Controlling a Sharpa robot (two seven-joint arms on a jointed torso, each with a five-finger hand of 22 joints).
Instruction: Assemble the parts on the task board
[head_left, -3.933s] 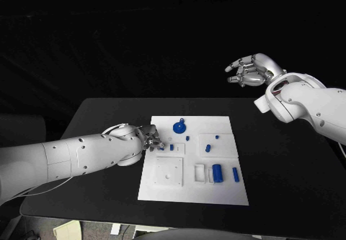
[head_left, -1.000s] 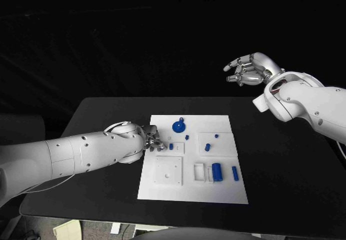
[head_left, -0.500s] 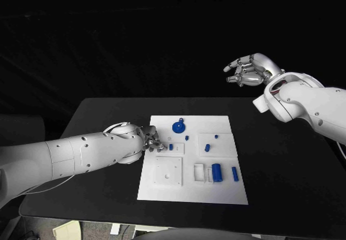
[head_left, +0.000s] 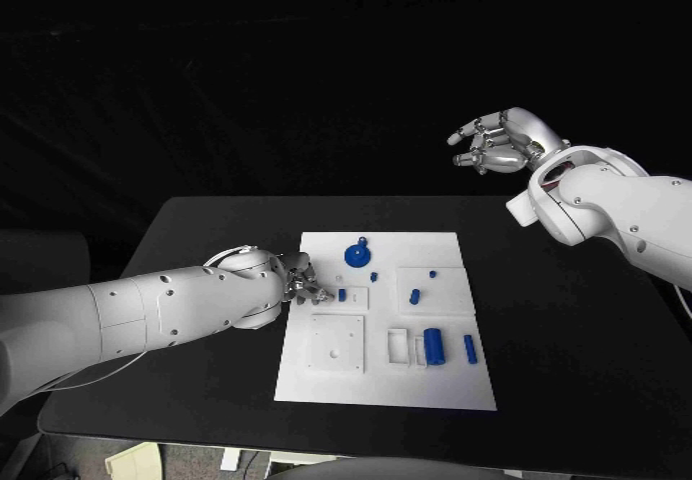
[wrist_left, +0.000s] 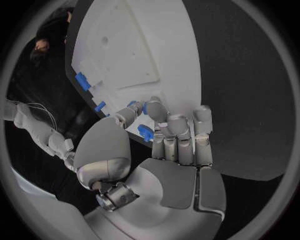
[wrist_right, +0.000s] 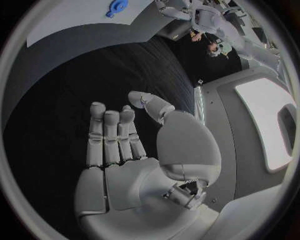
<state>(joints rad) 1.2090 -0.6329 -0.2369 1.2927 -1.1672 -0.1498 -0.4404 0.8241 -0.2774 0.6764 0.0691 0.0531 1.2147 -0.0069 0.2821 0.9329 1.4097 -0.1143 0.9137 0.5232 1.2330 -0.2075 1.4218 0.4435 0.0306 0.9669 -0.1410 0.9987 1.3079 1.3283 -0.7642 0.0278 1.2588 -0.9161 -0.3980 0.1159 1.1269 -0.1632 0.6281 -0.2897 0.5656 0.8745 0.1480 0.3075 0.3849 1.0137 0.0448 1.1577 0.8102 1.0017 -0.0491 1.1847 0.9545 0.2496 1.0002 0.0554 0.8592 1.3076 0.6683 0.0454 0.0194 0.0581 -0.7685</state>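
Note:
The white task board (head_left: 387, 385) lies in the middle of the black table. My left hand (head_left: 300, 280) is at the board's left edge, and its thumb and fingertips (wrist_left: 154, 109) hover just left of a small blue peg (head_left: 342, 294) (wrist_left: 145, 132) at the small square block. A round blue disc with a knob (head_left: 356, 254), four small blue pieces (head_left: 374, 275) (head_left: 414, 295), a blue cylinder (head_left: 433, 345) and a blue bar (head_left: 470, 347) are on the board. My right hand (head_left: 498, 140) (wrist_right: 125, 150) hangs high above the table's far right side, fingers apart, holding nothing.
A large square plate with a hole (head_left: 336, 343) and a white rectangular frame (head_left: 397, 345) sit on the board's near half. Bare black table (head_left: 577, 330) surrounds the board, widest on the right.

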